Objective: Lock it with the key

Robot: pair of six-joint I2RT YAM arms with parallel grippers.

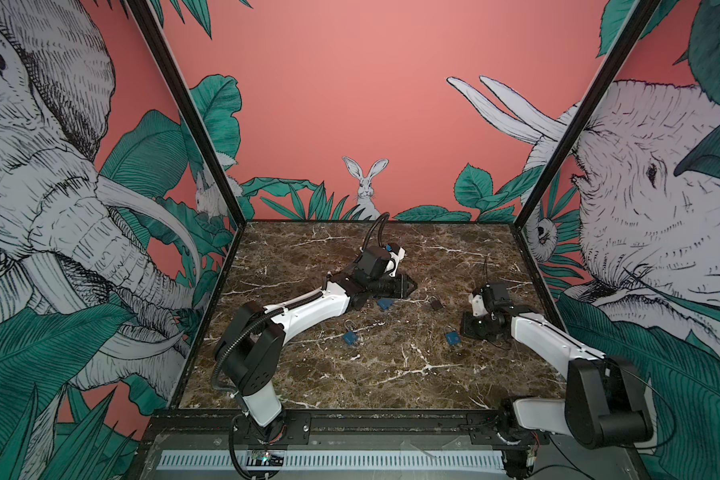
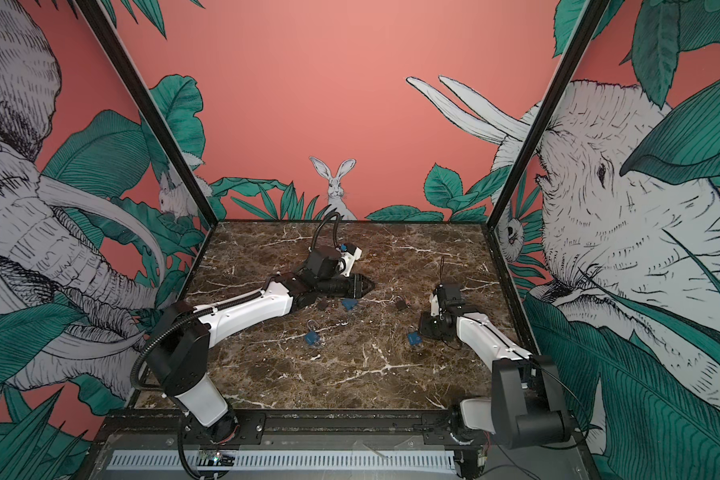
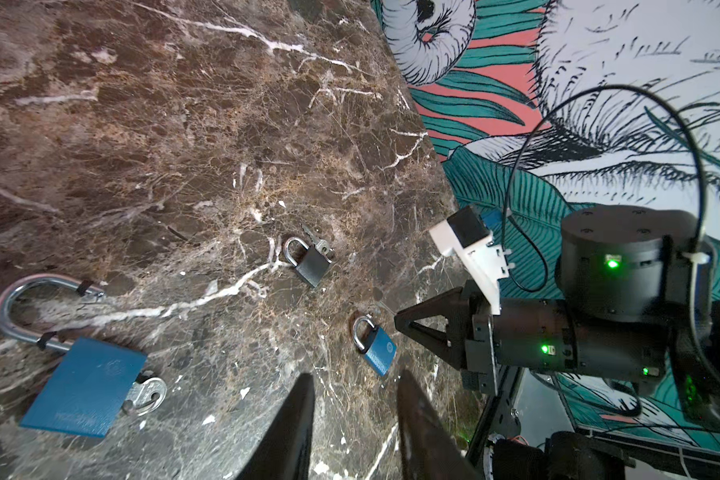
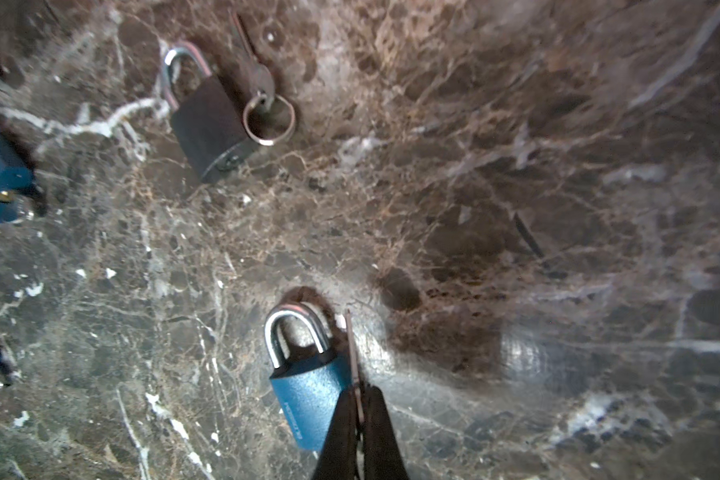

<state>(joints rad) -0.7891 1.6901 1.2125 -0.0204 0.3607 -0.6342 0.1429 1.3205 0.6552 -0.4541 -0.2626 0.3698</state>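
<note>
**Key clamped, keyway not yet met**

Top views: found the right claw [image 1: 464, 330] low over the marble bench [image 1: 371, 374], just beside the small blue padlock [image 1: 452, 338]. Found the left claw [image 2: 368, 286] held higher, further back and well apart from that padlock.

Left wrist: showed the left claw [image 3: 356, 376] with fingers [image 3: 296, 415] apart and nothing between them, aimed toward the small blue padlock [image 3: 375, 345]. Noted a large blue padlock [image 3: 84, 386] close by, shackle sprung open, with a seated key [image 3: 146, 395] in its base.

Right wrist: caught the right claw [image 4: 360, 390] pressed together on a thin blade, judged to be the key [image 4: 352, 349] seen edge-on. Lay alongside the padlock's body, tip toward the shackle; could not tell whether touching.

Judged the keyway to sit at the body's opposite end, hidden under the claw. Called for:
- backing the key off, swinging round to that end, and squaring the blade with the slot before pushing;
- pinning the body with the left claw, since a light padlock on polished marble would likely slide.

Left the black padlock [image 4: 208, 124] and its ringed key [image 4: 262, 83] out of it.
</note>
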